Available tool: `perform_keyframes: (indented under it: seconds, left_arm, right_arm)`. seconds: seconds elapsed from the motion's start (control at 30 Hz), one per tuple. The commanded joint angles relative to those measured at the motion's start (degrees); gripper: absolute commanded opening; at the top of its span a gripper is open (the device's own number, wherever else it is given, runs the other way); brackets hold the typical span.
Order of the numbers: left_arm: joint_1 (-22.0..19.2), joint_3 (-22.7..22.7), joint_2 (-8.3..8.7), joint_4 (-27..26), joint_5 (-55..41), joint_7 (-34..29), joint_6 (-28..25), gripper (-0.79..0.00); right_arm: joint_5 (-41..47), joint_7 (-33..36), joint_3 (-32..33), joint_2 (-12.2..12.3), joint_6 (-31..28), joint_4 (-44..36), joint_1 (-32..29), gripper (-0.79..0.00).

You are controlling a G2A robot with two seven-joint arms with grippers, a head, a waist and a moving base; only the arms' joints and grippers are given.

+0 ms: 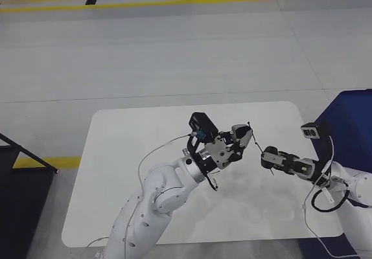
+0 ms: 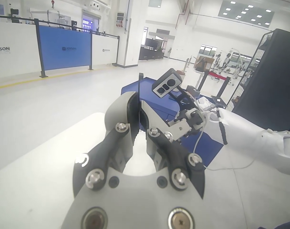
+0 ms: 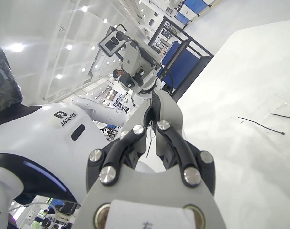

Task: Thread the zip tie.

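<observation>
The left claw is squeezing shut on the black zip tie, holding it up above the white table. Just beside it, the right claw is pinching shut on a second tie. Two spare ties are lying flat, well apart from both claws. Wide tabletop is stretching out to the rounded far edge.

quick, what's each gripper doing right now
Left gripper: jaws shut on the zip tie.
Right gripper: jaws shut on another zip tie, just behind its head.
</observation>
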Motion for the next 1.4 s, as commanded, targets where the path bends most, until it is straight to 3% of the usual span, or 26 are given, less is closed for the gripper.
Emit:
perform_keyframes:
  seconds: [0.0,0.83,1.37]
  left_arm:
    - [-0.11,-0.01,0.02,0.0,0.1,0.41,0.05,-0.785]
    - [1.26,-0.15,0.67,-2.65,0.14,-0.42,0.5,-0.785]
    - [1.42,0.45,0.84,-1.78,-0.95,-1.22,1.17,-0.785]
  right_arm:
    - [-0.02,-0.05,0.0,0.0,-0.01,0.0,-0.01,-0.785]
    - [-0.02,-0.05,0.0,0.0,-0.01,0.0,-0.01,-0.785]
    - [-0.02,-0.05,0.0,0.0,-0.01,0.0,-0.01,-0.785]
